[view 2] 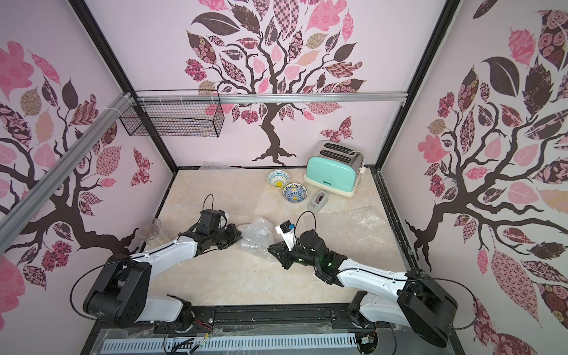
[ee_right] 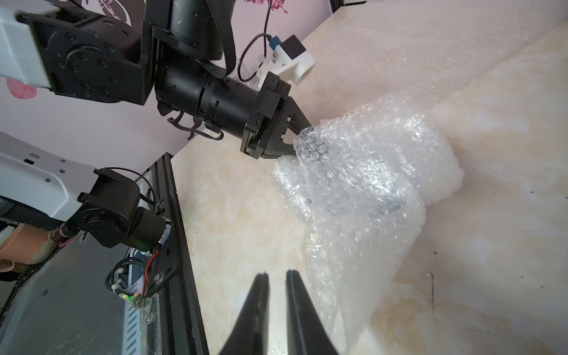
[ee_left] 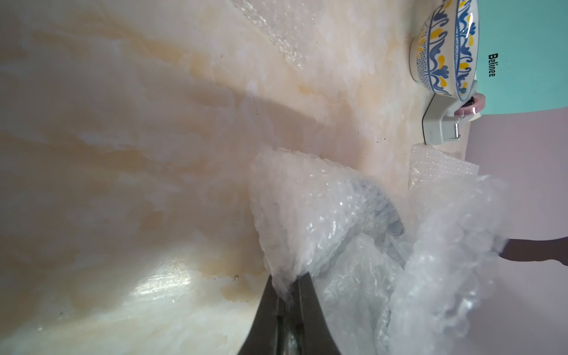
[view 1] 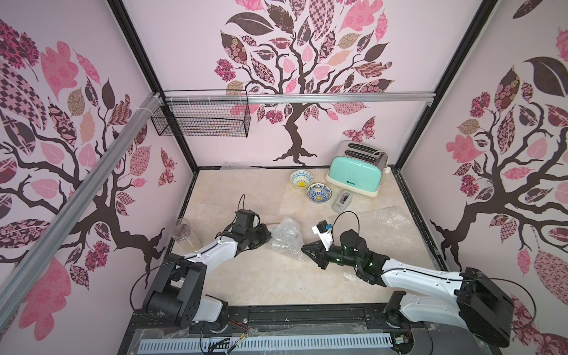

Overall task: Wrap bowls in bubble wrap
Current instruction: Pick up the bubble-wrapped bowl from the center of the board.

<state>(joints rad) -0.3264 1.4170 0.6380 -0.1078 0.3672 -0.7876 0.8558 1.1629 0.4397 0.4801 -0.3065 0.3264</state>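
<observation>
Okay, left pinching the wrap, right loose

Both top views: bubble wrap bundle (view 1: 284,235) sits mid counter (view 1: 261,285), left fingers (view 1: 266,235) at its 9 o'clock, right fingers (view 1: 310,250) at 4, two bare bowls (view 1: 319,193) toward 1.

Left wrist: left fingers (ee_left: 270,310) clamped on the wrap's edge, blue showing through.

Right wrist: right fingers (ee_right: 258,310) narrowly apart, empty, just beside the bundle.

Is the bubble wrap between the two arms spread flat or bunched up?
Bunched up: the bubble wrap stands in a crumpled, shiny heap, and the left gripper pinches one edge between its fingers.
</observation>
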